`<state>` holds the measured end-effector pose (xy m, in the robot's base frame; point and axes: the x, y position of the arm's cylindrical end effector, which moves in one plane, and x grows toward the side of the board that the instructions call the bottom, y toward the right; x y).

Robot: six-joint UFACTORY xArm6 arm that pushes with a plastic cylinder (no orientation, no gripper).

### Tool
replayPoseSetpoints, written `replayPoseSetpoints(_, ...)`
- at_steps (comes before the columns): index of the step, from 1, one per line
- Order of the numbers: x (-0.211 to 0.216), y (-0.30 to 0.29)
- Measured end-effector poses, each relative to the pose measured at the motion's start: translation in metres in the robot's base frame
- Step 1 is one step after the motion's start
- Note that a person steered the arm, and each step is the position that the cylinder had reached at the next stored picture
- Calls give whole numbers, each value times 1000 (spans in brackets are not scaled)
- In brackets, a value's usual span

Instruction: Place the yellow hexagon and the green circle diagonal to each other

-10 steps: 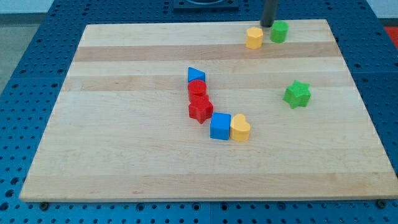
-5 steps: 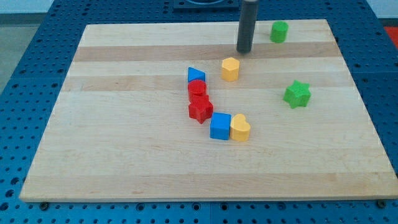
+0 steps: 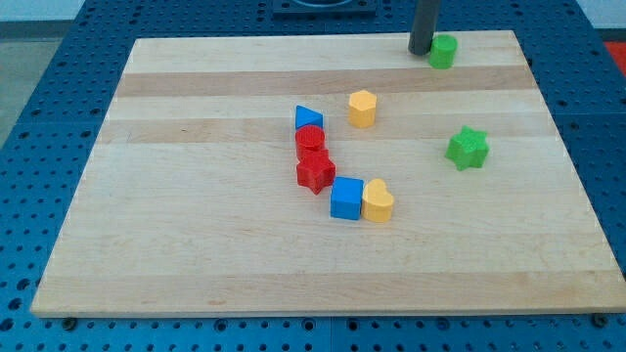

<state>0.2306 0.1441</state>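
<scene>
The yellow hexagon (image 3: 362, 108) stands alone on the wooden board, a little above and to the right of the middle. The green circle (image 3: 442, 51) sits near the board's top edge, up and to the right of the hexagon. My tip (image 3: 421, 51) is right beside the green circle on its left, touching or nearly touching it. The rod rises out of the view's top.
A blue triangle (image 3: 307, 117), a red circle (image 3: 311, 140) and a red star (image 3: 315, 172) form a column at the middle. A blue square (image 3: 346, 198) and a yellow heart (image 3: 378, 201) sit below right of them. A green star (image 3: 468, 148) lies at the right.
The yellow hexagon was pushed down-left, away from the green circle, to the board's middle. My tip then left it and moved back up-right to the green circle's left side.
</scene>
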Motion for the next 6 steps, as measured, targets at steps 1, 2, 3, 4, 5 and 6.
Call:
replayPoseSetpoints(1,-22,7)
replayPoseSetpoints(2,-23,30)
replayPoseSetpoints(3,-23,50)
replayPoseSetpoints(4,-23,66)
replayPoseSetpoints(5,-16,63)
replayPoseSetpoints(6,15,44)
